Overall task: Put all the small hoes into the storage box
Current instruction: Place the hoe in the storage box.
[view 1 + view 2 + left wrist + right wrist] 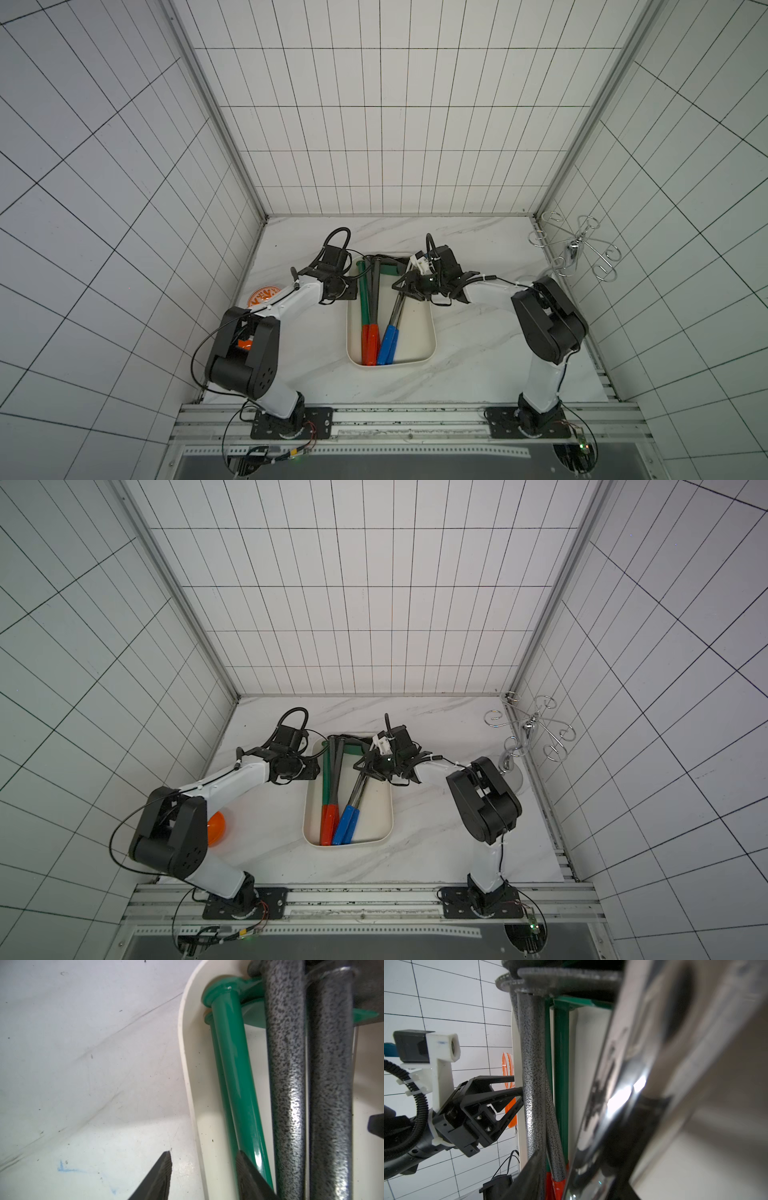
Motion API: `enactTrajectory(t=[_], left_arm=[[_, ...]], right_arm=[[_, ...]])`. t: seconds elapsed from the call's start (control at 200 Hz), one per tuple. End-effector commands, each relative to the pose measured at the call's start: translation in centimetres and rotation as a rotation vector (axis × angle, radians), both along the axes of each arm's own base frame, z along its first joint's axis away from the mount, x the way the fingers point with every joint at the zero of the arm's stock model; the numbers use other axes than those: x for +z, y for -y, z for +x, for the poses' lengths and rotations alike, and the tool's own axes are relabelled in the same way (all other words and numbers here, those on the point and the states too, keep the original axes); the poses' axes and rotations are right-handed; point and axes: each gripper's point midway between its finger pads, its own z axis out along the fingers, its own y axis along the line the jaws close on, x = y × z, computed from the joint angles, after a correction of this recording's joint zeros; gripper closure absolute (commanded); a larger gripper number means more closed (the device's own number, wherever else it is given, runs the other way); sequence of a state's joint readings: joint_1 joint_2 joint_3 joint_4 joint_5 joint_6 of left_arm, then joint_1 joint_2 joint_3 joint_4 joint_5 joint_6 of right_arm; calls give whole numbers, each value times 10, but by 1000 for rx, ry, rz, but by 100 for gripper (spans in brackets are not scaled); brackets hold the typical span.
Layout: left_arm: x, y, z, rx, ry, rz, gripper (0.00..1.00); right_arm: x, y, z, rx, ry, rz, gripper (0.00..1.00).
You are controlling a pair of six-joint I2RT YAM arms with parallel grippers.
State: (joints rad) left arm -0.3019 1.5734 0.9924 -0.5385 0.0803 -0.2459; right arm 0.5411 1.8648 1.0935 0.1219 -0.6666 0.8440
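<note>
1. At the left edge of the bench (478, 353) an orange bowl (216, 829) sat beside the left arm. Its inside could not be seen.
2. The left tool (204, 1178) was spread and empty. It straddled the left rim of the storage box (415, 332), with one finger over the bench and the other above a green shaft. Whether it touched the rim could not be told.
3. The storage box stood mid-bench and held several hoes lying lengthwise. Green hoes (364, 299) lay along the left wall, and speckled grey hoes (375, 291) lay just beside them, with red grips toward the near end. Next came blue grips, angled across the floor. The right part of the floor was bare.
4. The small hoe (392, 328) was, in my judgement, the shiny-shafted, blue-gripped one under the right arm. It was inside the box with its grip near the near wall. Its head end was hidden, so I could not tell whether it lay flat.
5. The right tool (401, 289) hung over the far right of the box. Its fingers were spread to either side of the shiny shaft, with a gap showing on one side, so it seemed not to pinch it.
6. The step looked like the release, with the task nearly finished. The next move called for lifting straight up, clear of the shaft and of the crowded hoe heads.
7. A wire rack (575, 249) stood well apart at the far right.
</note>
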Motion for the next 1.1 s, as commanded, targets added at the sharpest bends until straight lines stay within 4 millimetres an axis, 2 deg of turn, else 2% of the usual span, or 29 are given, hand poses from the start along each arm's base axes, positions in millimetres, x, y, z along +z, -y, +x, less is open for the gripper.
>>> enactTrajectory(t=[0.0, 0.445, 0.62, 0.795, 0.94, 1.035, 1.095], left_arm=[[10, 2, 8, 0, 38, -12, 48], [11, 2, 8, -1, 39, -10, 48], [17, 3, 10, -2, 52, -15, 47], [28, 10, 16, -18, 76, -46, 46], [48, 17, 20, -39, 130, -62, 38], [79, 14, 22, -24, 221, -58, 34], [105, 8, 23, -3, 305, -58, 31]], right_arm=[[24, 11, 18, -38, 70, -101, 54], [34, 31, 29, -71, 92, -287, 51], [68, 43, 36, -103, 190, -345, 49], [107, 67, 42, -157, 305, -433, 49], [133, 92, 43, -216, 428, -511, 49], [150, 108, 41, -260, 555, -533, 48], [160, 119, 38, -293, 647, -539, 47]])
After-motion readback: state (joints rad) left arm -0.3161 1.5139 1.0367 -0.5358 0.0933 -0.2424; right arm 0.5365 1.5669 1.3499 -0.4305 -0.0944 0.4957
